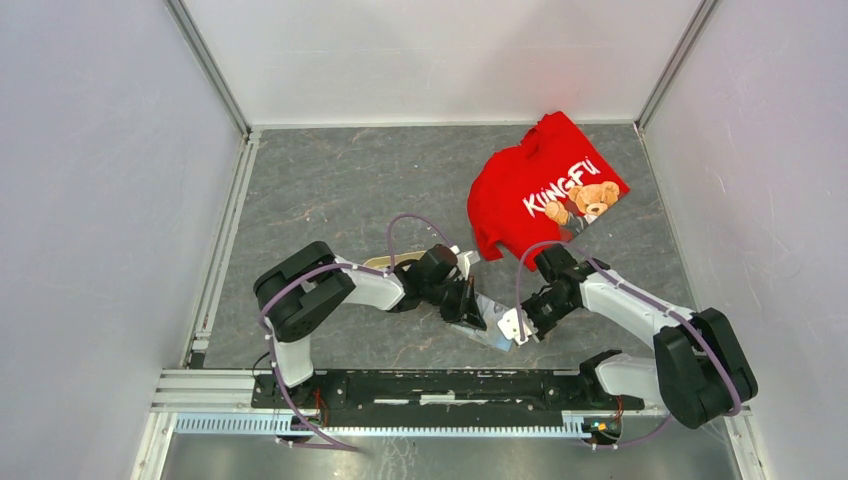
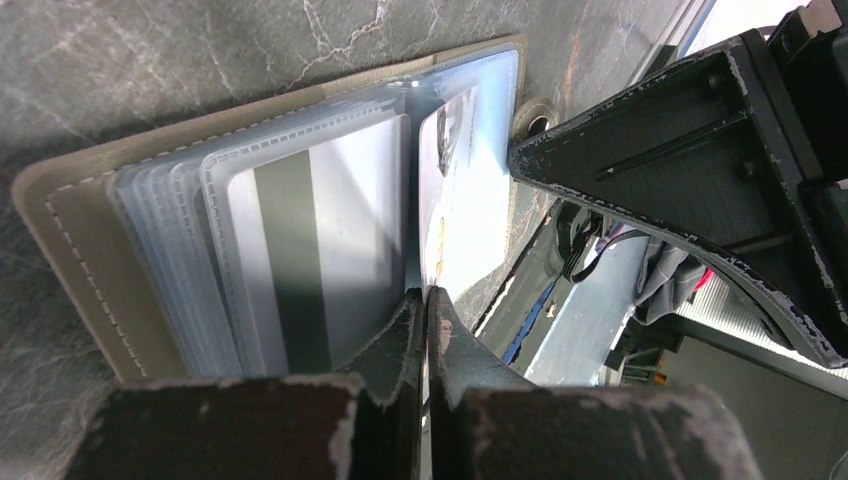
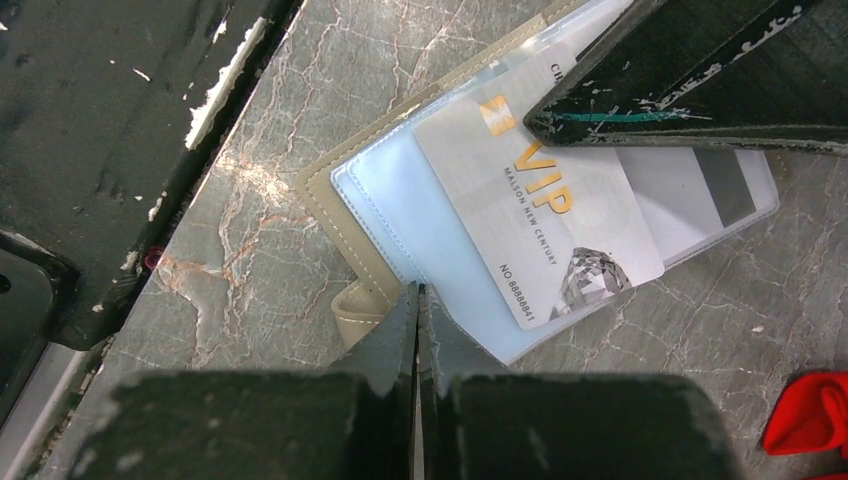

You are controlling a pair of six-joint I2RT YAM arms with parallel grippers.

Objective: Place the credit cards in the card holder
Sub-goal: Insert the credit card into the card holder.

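Note:
The card holder (image 1: 494,332) lies open on the table between both grippers; its beige-grey cover (image 2: 80,250) and clear sleeves (image 3: 420,220) show in the wrist views. A pale card with a dark stripe (image 2: 300,250) sits in a sleeve. A pale VIP credit card (image 3: 540,220) lies slanted over the sleeves, one corner past their edge. My left gripper (image 2: 425,295) is shut, pinching this card's edge (image 2: 465,190); it shows from above (image 1: 474,312). My right gripper (image 3: 418,292) is shut on the holder's sleeve edge by the strap, and shows from above (image 1: 522,322).
A red shirt (image 1: 545,190) with a bear print lies at the back right; a corner of it shows in the right wrist view (image 3: 810,415). A sliver of a beige tray (image 1: 385,262) shows behind the left arm. Walls close three sides.

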